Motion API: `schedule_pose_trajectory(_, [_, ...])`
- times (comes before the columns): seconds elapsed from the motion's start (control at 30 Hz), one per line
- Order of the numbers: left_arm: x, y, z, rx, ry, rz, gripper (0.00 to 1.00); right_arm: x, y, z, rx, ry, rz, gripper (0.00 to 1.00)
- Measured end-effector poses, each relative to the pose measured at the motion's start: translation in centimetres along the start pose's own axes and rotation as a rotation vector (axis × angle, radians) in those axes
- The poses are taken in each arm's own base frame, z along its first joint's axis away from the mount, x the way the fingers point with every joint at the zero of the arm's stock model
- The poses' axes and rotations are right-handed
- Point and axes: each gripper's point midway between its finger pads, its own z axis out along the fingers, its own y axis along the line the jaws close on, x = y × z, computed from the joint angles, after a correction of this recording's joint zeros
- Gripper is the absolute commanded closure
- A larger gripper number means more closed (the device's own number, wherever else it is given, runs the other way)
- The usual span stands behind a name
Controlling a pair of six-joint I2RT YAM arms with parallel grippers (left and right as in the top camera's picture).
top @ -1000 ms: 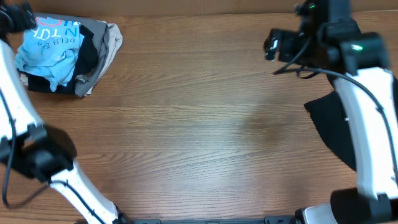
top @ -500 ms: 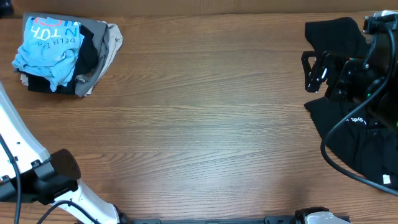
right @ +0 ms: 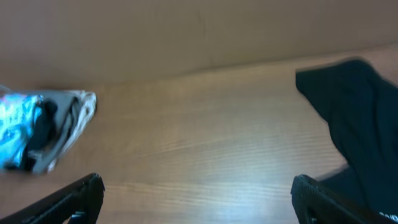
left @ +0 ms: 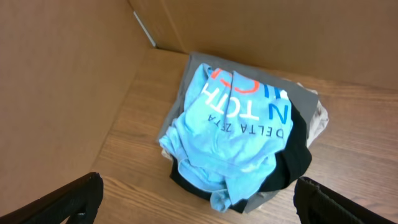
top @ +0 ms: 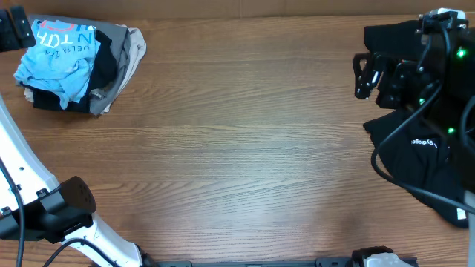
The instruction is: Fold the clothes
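The light sky-blue T-shirt [top: 58,55] lies crumpled on top of a pile at the table's far left corner, with white lettering and a red-orange mark showing. It fills the middle of the left wrist view [left: 233,134] and shows small and blurred in the right wrist view [right: 17,127]. My left gripper [top: 12,33] hovers beside the shirt's left edge. Its fingers [left: 199,202] are wide open and empty, above and short of the shirt. My right gripper [top: 366,74] is open and empty [right: 199,202] far to the right.
Folded black, grey and beige garments [top: 119,63] lie under the blue shirt. A large black T-shirt [top: 423,159] is spread at the right edge under my right arm. A cardboard wall [left: 68,81] borders the table's left and back. Bare wooden tabletop [top: 245,148] lies between.
My right arm swung from the back of the table out to the right over the black shirt, then edged left. My left gripper moved up to the far left corner.
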Motion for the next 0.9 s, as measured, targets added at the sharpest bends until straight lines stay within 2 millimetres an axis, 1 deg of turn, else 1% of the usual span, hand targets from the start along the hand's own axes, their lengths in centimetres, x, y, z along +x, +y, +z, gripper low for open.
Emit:
schedule_pose_trajectory(0.1, [0.2,0.0,0.0,0.002,0.009,0.0,0.0,1.1,-0.5,0.6,-0.01,-0.076,-0.004,0.0])
schedule_pose_trajectory(0.2, [0.2,0.0,0.0,0.002,0.009,0.0,0.0,2.4,-1.1,0.4,-0.024,-0.181,-0.009,0.0])
schedule_pose_trajectory(0.3, [0.2,0.0,0.0,0.002,0.009,0.0,0.0,4.2,-2.1,0.3,-0.032,-0.288,-0.008,0.0])
schedule_pose_trajectory(0.4, [0.2,0.0,0.0,0.002,0.009,0.0,0.0,7.1,-3.4,0.9,-0.033,-0.359,-0.005,0.0])
schedule_pose_trajectory(0.47, [0.2,0.0,0.0,0.002,0.009,0.0,0.0,9.4,-4.4,1.8,-0.031,-0.415,-0.003,0.0])
schedule_pose_trajectory(0.7, [0.2,0.0,0.0,0.002,0.009,-0.001,0.0,16.3,-7.4,4.5,-0.024,-0.548,0.005,0.0])
schedule_pose_trajectory(0.8, [0.2,0.0,0.0,0.002,0.008,0.0,0.0,18.3,-8.0,5.4,-0.027,-0.572,0.004,0.0])
schedule_pose_trajectory(0.9, [0.2,0.0,0.0,0.002,0.009,0.0,0.0,19.5,-8.3,5.9,-0.031,-0.6,0.002,0.0])
